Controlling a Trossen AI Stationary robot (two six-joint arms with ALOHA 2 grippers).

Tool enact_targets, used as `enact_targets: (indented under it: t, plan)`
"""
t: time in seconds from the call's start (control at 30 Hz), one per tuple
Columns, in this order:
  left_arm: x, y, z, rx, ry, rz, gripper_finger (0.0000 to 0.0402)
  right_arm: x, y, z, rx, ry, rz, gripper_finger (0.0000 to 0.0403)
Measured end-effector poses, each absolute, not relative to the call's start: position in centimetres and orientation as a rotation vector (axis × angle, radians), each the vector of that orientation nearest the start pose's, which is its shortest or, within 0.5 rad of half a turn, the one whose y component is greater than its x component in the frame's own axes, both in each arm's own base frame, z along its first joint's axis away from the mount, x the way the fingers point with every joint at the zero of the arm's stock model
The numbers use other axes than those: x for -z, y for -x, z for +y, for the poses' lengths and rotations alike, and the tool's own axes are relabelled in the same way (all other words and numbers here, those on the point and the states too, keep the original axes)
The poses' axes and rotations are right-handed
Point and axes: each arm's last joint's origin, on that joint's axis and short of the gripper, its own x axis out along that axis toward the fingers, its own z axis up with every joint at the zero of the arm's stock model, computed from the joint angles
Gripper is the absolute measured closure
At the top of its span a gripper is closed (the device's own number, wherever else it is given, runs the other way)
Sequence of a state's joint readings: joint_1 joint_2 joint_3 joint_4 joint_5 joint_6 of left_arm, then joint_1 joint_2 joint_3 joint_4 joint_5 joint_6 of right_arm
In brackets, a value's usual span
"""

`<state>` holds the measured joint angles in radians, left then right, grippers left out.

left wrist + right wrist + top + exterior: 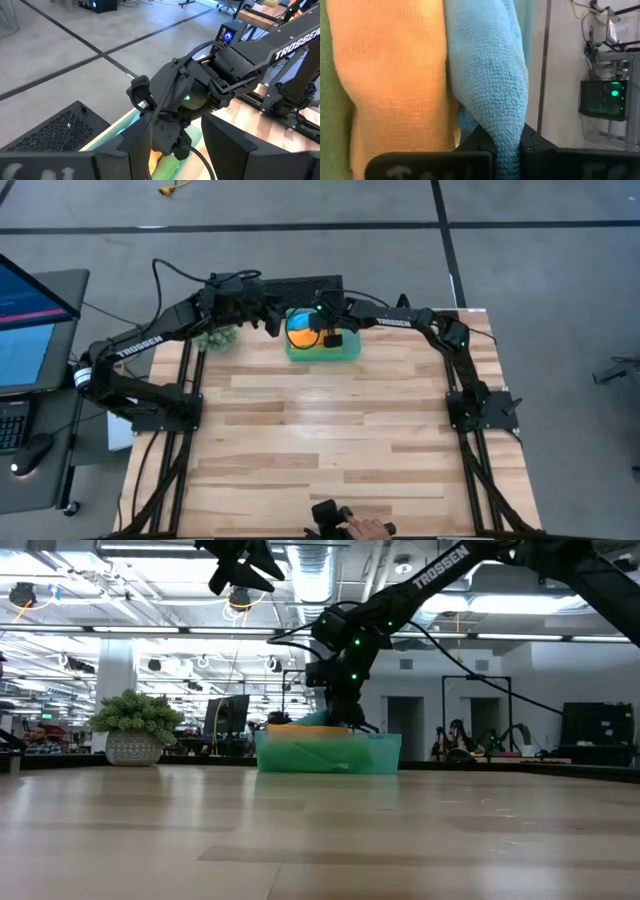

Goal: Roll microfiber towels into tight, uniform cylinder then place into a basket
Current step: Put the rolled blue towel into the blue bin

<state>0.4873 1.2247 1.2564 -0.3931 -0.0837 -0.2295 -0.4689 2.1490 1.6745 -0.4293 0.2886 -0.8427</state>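
Observation:
The teal-green basket [345, 352] stands at the table's far edge, and it also shows in the low view [328, 754]. In it lie a bright blue towel [485, 75], an orange towel [395, 75] and a green towel [329, 80], side by side. My right gripper [331, 336] reaches down into the basket and is shut on the blue towel. My left gripper [272, 321] hangs open and empty above the basket's left end, high in the low view [240, 568]. The yellow towel cannot be made out. My right gripper pinches a bunched ridge of the blue towel [507, 145] between its two fingers. The fingers come from above, pointing down into the basket. The towel runs on away from the fingers and lies against the orange towel inside the basket.
A spiky green plant ball [215, 338] in a pot stands just left of the basket, under my left arm. A dark perforated box [300, 284] sits behind the basket. A person's hand with a dark device [350, 526] is at the near edge. Bare wood lies in between.

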Motion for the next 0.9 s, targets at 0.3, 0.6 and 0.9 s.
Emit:
enact_targets:
  t: [0.3, 0.6, 0.9]
  plan:
    - [-38.5, -23.2, 12.5, -0.580, 0.298, 0.295, 0.0239, -19.0, -41.2, -22.3, 0.254, 0.588, 1.126, 0.0356]
    - [-38.5, -23.3, 12.5, -0.558, 0.303, 0.296, 0.0239, -19.0, -40.7, -23.1, 0.234, 0.616, 1.141, 0.0352]
    - [-38.5, -23.3, 12.4, -0.557, 0.304, 0.296, 0.0239, -19.1, -40.9, -23.1, 0.209, 0.631, 1.116, 0.0341]
